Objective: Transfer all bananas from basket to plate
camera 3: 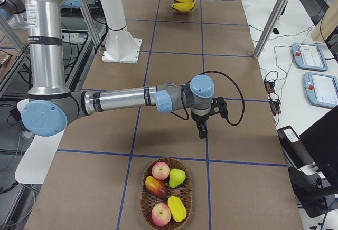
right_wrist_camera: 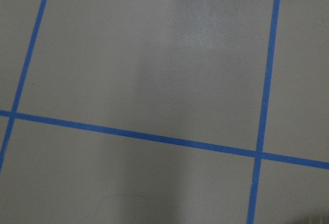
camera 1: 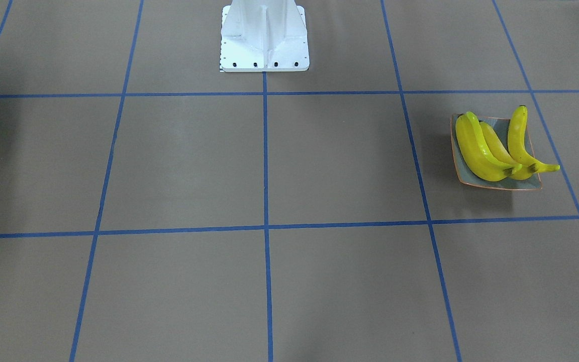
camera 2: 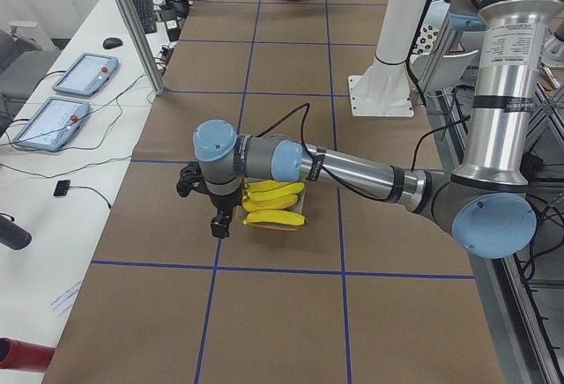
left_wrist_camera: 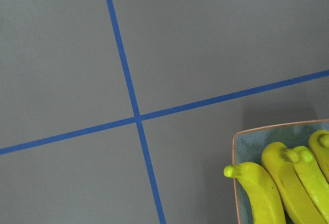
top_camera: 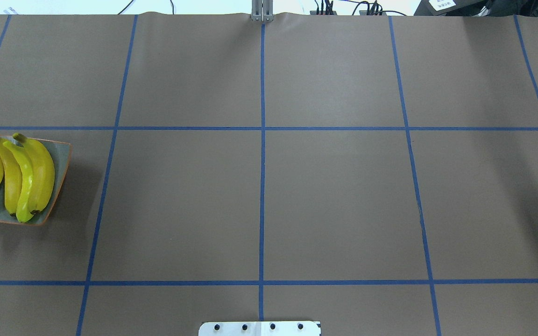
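Bananas lie on the plate, right of the front view. Whether the left gripper or right gripper is clenched cannot be told.

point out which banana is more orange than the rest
The banana second from the left in the overhead view, deeper orange-yellow; the other three are brighter yellow.

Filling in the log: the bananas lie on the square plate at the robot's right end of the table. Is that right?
Not quite. The bananas do lie on the square plate, but at the robot's left end of the table, not its right. The overhead view shows the plate at its left edge.
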Robot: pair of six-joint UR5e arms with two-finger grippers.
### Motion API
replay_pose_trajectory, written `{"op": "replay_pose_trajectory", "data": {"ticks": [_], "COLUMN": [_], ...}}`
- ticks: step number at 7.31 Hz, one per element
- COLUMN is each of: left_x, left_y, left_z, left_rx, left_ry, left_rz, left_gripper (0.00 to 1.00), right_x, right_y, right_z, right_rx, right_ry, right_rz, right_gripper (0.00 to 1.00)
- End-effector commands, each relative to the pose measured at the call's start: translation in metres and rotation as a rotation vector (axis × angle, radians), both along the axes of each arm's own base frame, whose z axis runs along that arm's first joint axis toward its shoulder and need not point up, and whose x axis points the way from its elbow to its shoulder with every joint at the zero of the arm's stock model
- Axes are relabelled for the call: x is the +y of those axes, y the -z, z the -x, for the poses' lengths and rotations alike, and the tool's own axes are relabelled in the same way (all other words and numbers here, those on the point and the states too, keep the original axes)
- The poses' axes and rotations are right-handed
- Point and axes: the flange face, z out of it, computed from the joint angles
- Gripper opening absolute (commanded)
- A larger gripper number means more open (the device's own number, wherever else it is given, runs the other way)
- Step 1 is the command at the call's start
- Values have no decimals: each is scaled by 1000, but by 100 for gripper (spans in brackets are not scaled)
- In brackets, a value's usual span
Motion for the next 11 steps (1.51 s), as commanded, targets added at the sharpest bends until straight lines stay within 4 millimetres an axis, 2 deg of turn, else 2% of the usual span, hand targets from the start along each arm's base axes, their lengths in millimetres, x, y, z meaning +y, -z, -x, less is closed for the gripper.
{"op": "replay_pose_trajectory", "data": {"ticks": [1,5,8,11], "left_x": [5,1,-2,-2], "left_y": [-10,-3,-3,-5], "left_z": [-1,-2,-17,-18], "left_rx": [0,2,5,6], "left_ry": [5,23,48,48], "left_rz": [27,34,84,90], "left_gripper": [99,99,99,99], "right_x": [4,8,3,-17], "right_y": [2,7,14,38], "right_z": [0,-2,0,13], "right_rx": [11,11,2,12], "right_ry": [8,5,2,14], "right_rz": [-12,-22,-25,5], "right_gripper": [100,100,100,100]}}
